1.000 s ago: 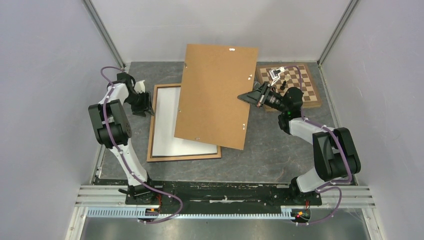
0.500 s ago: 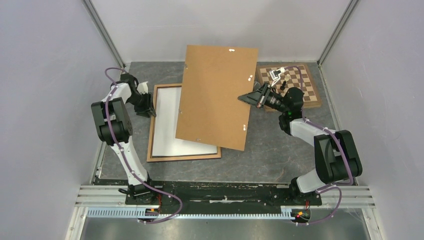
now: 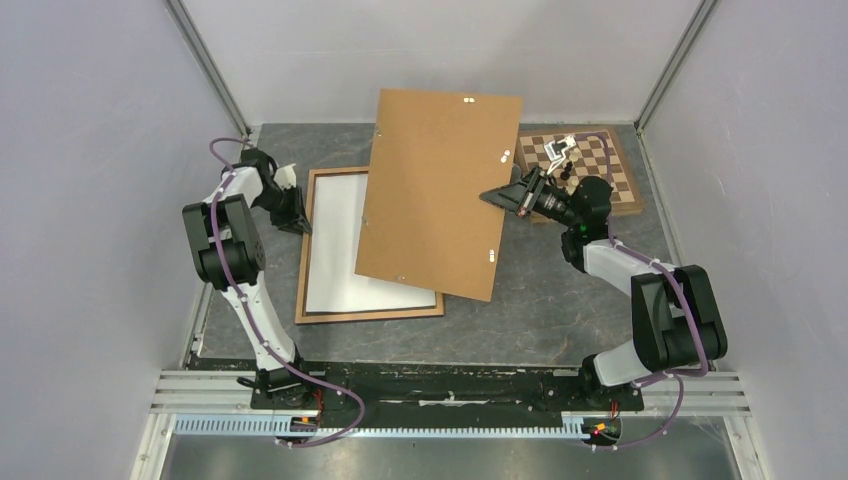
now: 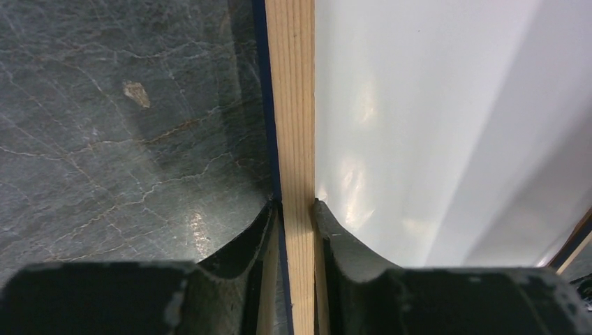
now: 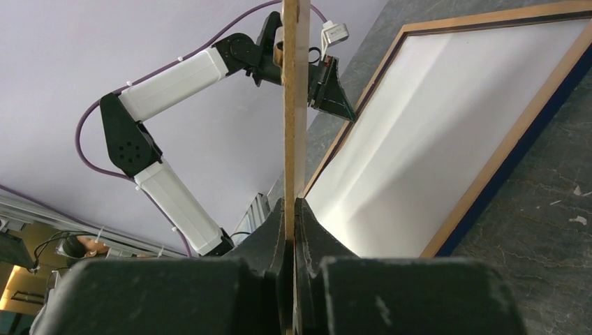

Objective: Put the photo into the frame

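Note:
The frame [image 3: 370, 312] lies flat on the table, light wood face up. A white sheet [image 3: 340, 250] fills it, the photo's white reverse; no print shows. My left gripper [image 3: 299, 214] is shut on the frame's left rail [image 4: 290, 105], one finger on each side of the wood. My right gripper [image 3: 497, 197] is shut on the right edge of a brown fibreboard panel [image 3: 435, 190]. It holds the panel tilted above the frame's right half. In the right wrist view the panel's thin edge [image 5: 293, 105] runs up from the jaws, over the white sheet [image 5: 447, 139].
A wooden chessboard [image 3: 600, 165] with a few dark pieces [image 3: 565, 170] lies at the back right, behind the right arm. Grey walls close in the table on three sides. The left arm [image 5: 174, 77] shows beyond the panel in the right wrist view.
My left gripper has closed onto the frame's left rail. The right gripper has carried the fibreboard panel slightly to the right.

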You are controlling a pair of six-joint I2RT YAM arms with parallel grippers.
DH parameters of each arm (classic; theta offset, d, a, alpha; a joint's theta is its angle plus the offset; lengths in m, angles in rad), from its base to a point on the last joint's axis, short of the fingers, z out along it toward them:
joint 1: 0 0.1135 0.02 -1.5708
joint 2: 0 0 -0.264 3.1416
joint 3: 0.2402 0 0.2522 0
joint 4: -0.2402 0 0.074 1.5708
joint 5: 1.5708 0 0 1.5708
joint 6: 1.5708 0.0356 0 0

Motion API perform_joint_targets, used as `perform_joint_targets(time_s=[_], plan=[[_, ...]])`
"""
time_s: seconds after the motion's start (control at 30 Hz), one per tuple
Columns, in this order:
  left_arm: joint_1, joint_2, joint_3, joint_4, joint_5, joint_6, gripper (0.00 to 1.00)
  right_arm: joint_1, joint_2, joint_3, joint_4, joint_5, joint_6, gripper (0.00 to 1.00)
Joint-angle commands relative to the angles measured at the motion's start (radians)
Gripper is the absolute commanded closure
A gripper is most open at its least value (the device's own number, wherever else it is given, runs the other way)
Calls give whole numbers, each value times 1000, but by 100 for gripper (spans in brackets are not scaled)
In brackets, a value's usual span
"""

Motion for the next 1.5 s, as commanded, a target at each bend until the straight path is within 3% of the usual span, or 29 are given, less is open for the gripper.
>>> perform_joint_targets(time_s=[0.0,0.33,0.67,0.83,1.47], plan=[[-6,-27,-30,17,62,-52,76,-4,-53,4,72,20,-10,100],[-37,-41,-65,26,90,-58,86,-22,-73,-10,74,38,11,100],[-123,-70,-107,41,62,-55,89,-57,-37,69,254,52,244,100],[-160,-83,-129,62,52,-89,90,-64,-27,109,261,61,265,100],[-200,-142,-281,228,117,-334,94,-102,-65,15,-8,23,-13,100]])
